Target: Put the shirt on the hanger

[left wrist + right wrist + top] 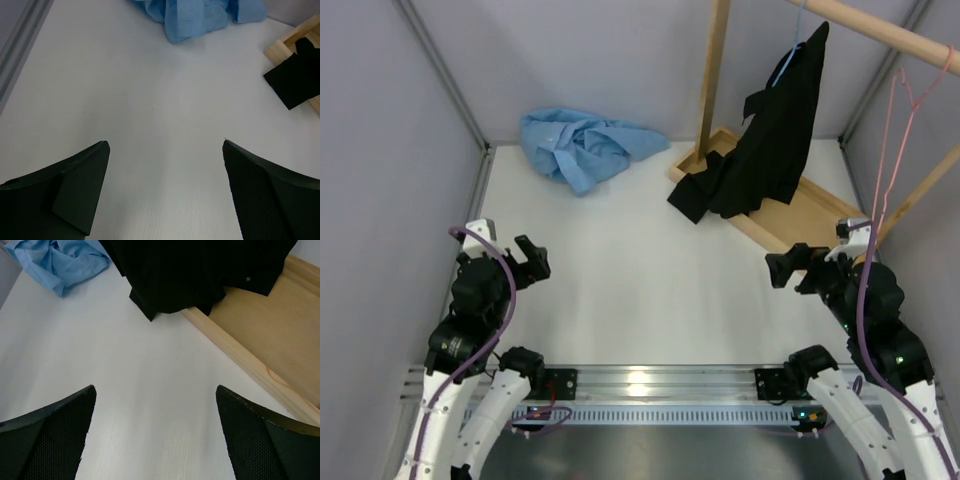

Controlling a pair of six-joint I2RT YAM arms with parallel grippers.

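Overhead view of a white table point(640, 290) walled by grey panels, with two robot arms mounted at the 6 o'clock edge. The shirt point(582, 145), light blue and wrinkled, lies in a crumpled heap on the table at about 11 o'clock, close to the back wall and well apart from both arms. The hanger point(894, 152), a thin pink wire, hangs at about 2 o'clock from a slanted wooden rail point(880, 30) near the right wall, just above the right arm. A black garment point(770, 135) hangs from the same rail at about 1 o'clock, its lower edge draped over the rack's flat wooden base point(810, 215) and onto the table. The left gripper point(533, 258) sits at about 8 o'clock, jaws spread wide and holding nothing; its wrist camera shows bare table between the fingers point(80, 175), with the shirt point(200, 17) at 12 o'clock. The right gripper point(790, 268) sits at about 4 o'clock, likewise spread and empty; its wrist camera shows the black garment point(200, 270) at 12 o'clock, the wooden base point(270, 340) at 2 o'clock and the shirt point(55, 262) at 10 o'clock.
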